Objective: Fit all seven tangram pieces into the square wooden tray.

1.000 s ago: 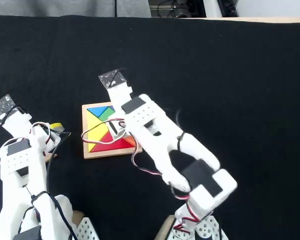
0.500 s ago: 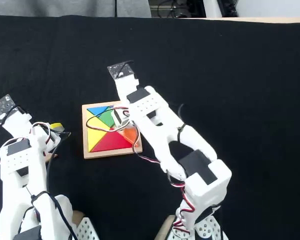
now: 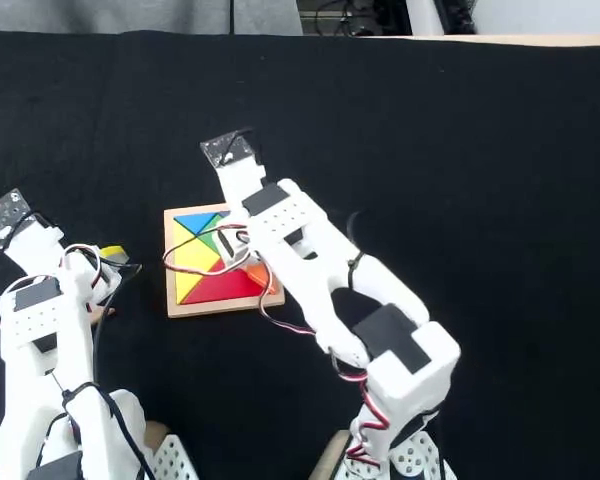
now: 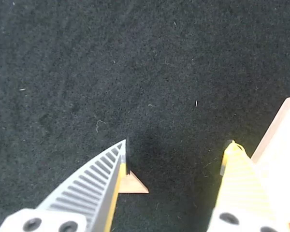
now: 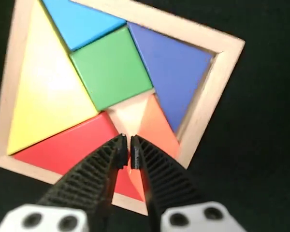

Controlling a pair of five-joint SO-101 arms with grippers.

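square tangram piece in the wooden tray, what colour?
Green. The green square tangram piece shows best in the right wrist view.

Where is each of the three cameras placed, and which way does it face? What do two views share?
High view: fixed above the table, looking down; left arm and right arm show.
Left wrist view: on the left arm, facing down at a pale triangle; the left tool shows, open.
Right wrist view: on the right arm, facing down at the tray; the right tool shows, shut.
Shared: high and right wrist views both show the tray.
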